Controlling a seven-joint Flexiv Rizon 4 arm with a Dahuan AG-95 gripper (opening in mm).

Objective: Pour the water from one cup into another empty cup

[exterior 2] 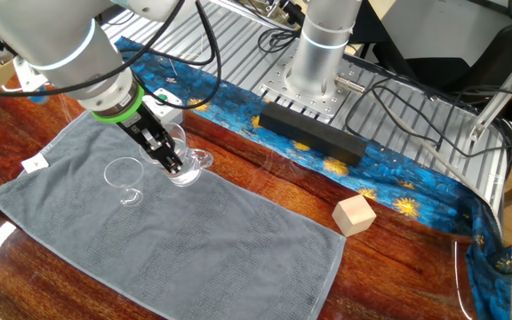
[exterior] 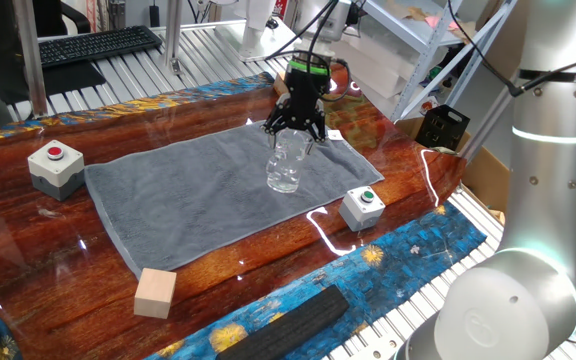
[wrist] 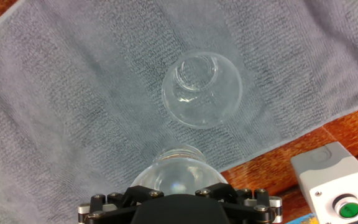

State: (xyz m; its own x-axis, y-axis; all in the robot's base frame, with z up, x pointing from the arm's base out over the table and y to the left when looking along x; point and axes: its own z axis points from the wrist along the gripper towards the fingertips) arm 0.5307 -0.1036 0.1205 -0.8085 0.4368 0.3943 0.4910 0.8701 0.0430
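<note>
I had the gripper (exterior 2: 169,158) clamped on the mug (exterior 2: 188,165), upright, small glass (wrist: 201,88) at 12 o'clock; pour not started.

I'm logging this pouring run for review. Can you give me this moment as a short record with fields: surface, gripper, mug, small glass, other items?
surface: grey towel on a wooden table
gripper: gripper at the mug, grip state unclear
mug: handled glass mug upright on the towel
small glass: small handleless glass on the towel beside the mug, apart from it
other items: wooden block, red-button box, green-button box
</note>
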